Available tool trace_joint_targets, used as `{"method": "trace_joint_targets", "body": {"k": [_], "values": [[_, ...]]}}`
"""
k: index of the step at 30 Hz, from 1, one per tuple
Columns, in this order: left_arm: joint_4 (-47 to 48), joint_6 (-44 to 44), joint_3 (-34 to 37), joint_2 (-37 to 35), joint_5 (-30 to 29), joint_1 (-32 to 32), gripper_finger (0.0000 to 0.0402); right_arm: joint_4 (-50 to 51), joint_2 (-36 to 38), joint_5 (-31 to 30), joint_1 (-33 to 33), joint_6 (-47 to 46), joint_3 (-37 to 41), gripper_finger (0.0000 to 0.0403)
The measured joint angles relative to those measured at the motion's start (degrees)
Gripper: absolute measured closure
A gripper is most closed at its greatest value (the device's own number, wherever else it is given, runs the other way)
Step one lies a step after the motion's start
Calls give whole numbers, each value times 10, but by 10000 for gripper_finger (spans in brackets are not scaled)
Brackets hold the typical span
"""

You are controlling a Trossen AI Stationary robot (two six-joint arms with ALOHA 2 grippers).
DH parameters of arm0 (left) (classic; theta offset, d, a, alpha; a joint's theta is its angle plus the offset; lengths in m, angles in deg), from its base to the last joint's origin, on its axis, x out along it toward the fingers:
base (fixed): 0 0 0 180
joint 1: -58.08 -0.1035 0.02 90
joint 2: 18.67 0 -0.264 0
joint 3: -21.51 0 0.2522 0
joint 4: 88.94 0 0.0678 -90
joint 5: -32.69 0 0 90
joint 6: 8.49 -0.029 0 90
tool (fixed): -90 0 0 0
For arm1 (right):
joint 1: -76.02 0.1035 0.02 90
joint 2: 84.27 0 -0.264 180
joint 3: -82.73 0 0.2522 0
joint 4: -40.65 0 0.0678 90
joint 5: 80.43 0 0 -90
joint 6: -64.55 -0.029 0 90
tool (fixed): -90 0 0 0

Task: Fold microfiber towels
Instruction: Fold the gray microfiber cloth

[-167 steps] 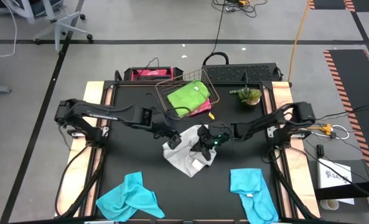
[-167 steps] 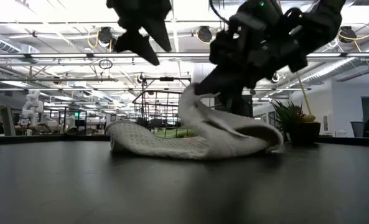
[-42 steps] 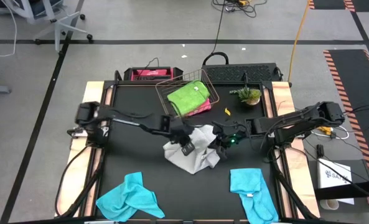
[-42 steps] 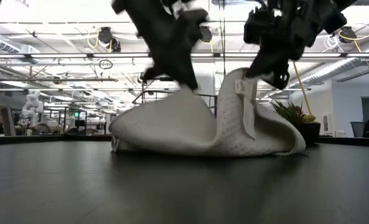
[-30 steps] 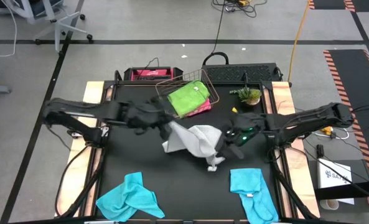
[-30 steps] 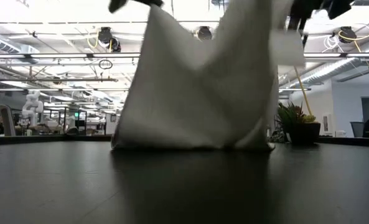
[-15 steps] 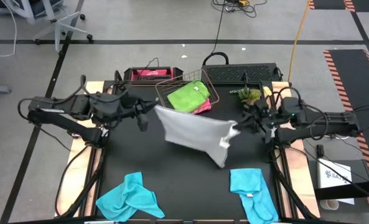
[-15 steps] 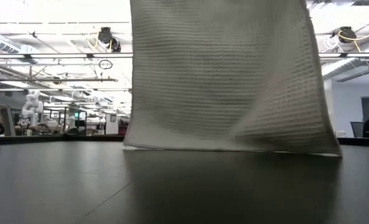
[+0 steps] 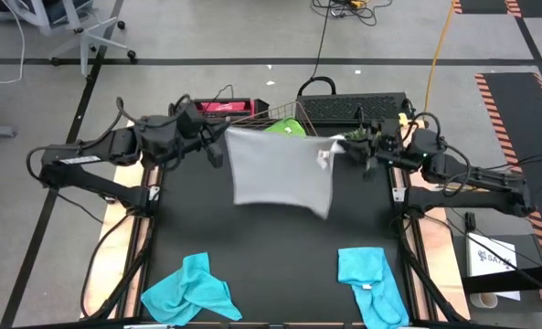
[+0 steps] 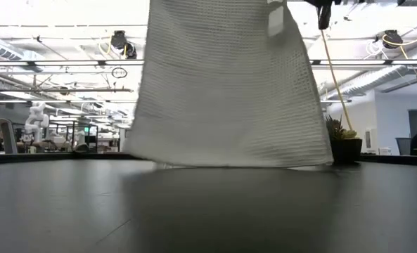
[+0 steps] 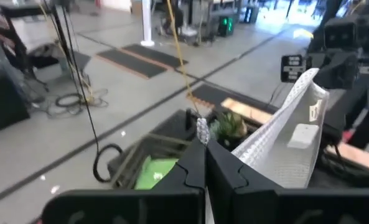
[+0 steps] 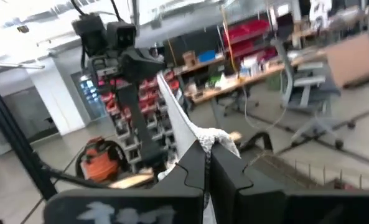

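The light grey towel (image 9: 280, 169) now hangs spread flat between the two arms in the upper centre of the high view; a second ago it was a crumpled heap being lifted off the black table (image 9: 252, 247). The left gripper (image 9: 217, 146) is clamped shut on one top corner, the right gripper (image 9: 348, 149) on the other. In the low view the bottom hem brushes the table. The cloth appears ready to be laid flat for folding.
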Motion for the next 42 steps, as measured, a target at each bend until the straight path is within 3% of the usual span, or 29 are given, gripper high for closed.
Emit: {"method": "trace_joint_targets", "body": {"k": [7,13,19,23,34,42], "values": [[-77,-61,0,0,43,-27,400,-2,-2,53,-40,17,-28,403],[29,14,0,0,65,-19,400,44,-2,125,-40,-21,-36,403],[130,113,0,0,73,10,400,192,-18,220,-12,-119,-36,403],[158,168,4,0,106,47,400,258,-33,251,27,-171,-36,403],[163,401,122,36,146,169,399,269,-84,237,161,-275,-36,403],[135,512,143,56,148,224,400,265,-157,204,248,-345,6,403]]}}
